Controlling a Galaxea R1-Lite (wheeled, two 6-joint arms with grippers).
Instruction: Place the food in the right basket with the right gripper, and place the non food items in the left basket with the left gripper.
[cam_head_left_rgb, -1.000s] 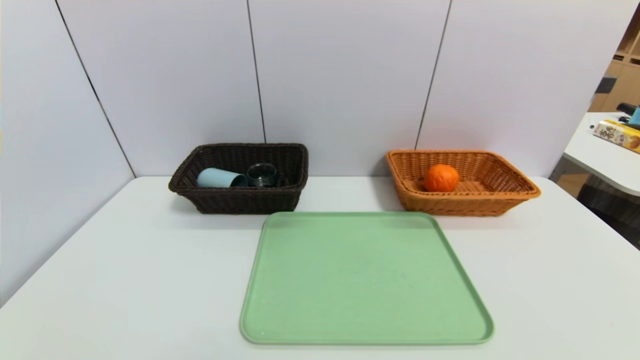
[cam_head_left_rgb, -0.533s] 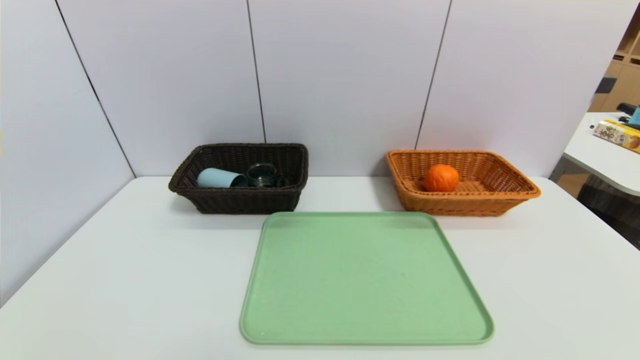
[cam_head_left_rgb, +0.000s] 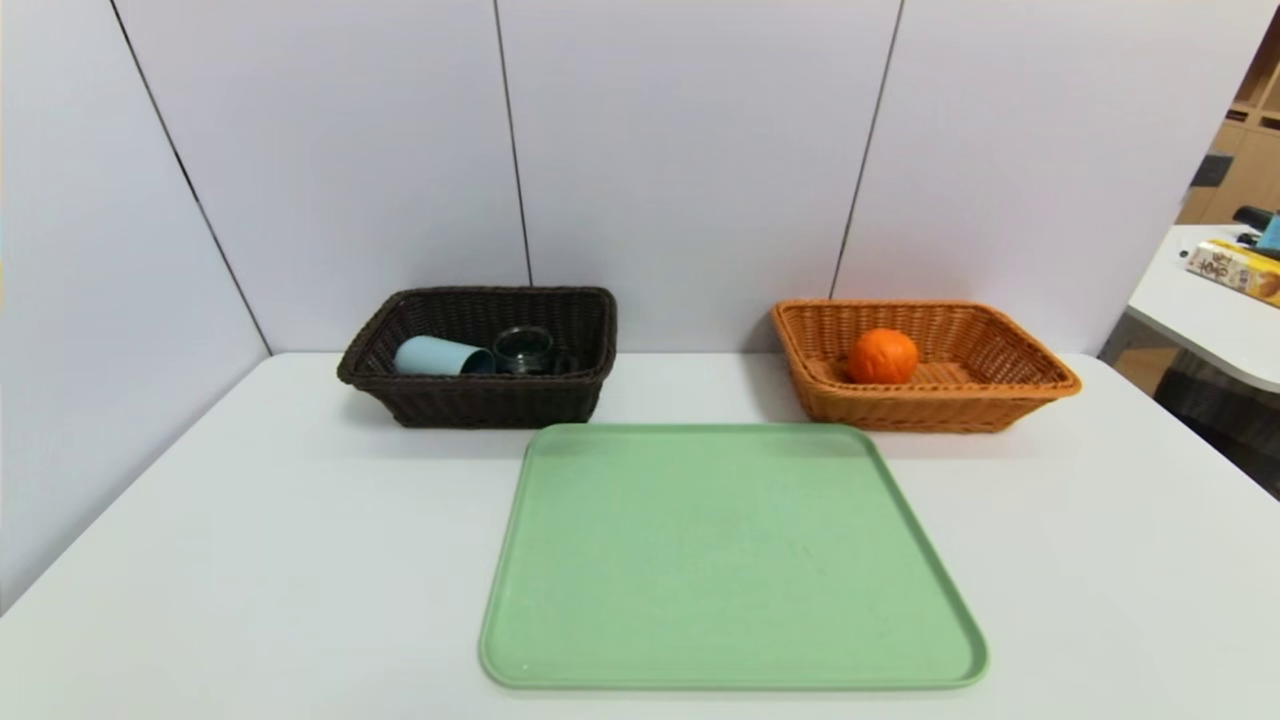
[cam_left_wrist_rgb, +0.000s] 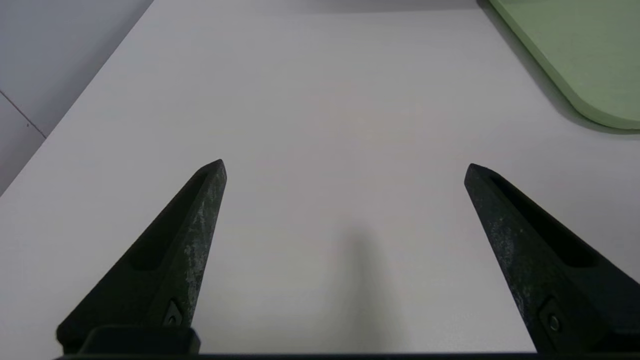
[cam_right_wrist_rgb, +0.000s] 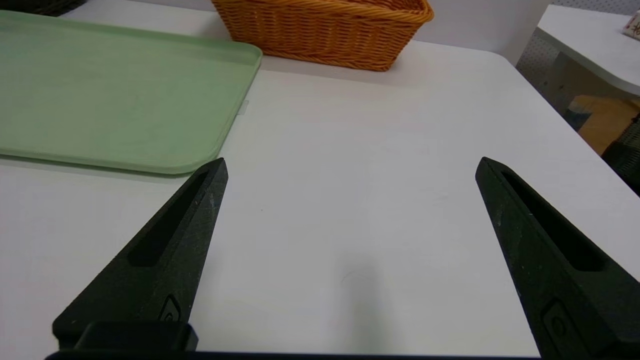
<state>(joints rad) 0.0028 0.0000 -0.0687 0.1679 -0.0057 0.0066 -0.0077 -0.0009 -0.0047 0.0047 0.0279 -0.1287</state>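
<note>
Both grippers, left (cam_left_wrist_rgb: 345, 167) and right (cam_right_wrist_rgb: 350, 165), wide apart and empty over bare table (cam_head_left_rgb: 250, 560) beside green tray (cam_head_left_rgb: 730, 550).

The white table (cam_head_left_rgb: 250, 560) carries a green tray (cam_head_left_rgb: 730, 660) at its near-centre; the dark brown basket (cam_head_left_rgb: 480, 400) and orange-tan basket (cam_head_left_rgb: 930, 410) stand along its far edge.

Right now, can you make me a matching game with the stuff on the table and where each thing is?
Things:
1. orange
2. blue tumbler
3. green tray
4. left hand

Places:
A. lying in the dark brown basket
B. open above bare table
C. in the orange-tan basket
D. flat on the table, in front of both baskets

Pairs: 1-C, 2-A, 3-D, 4-B
</note>
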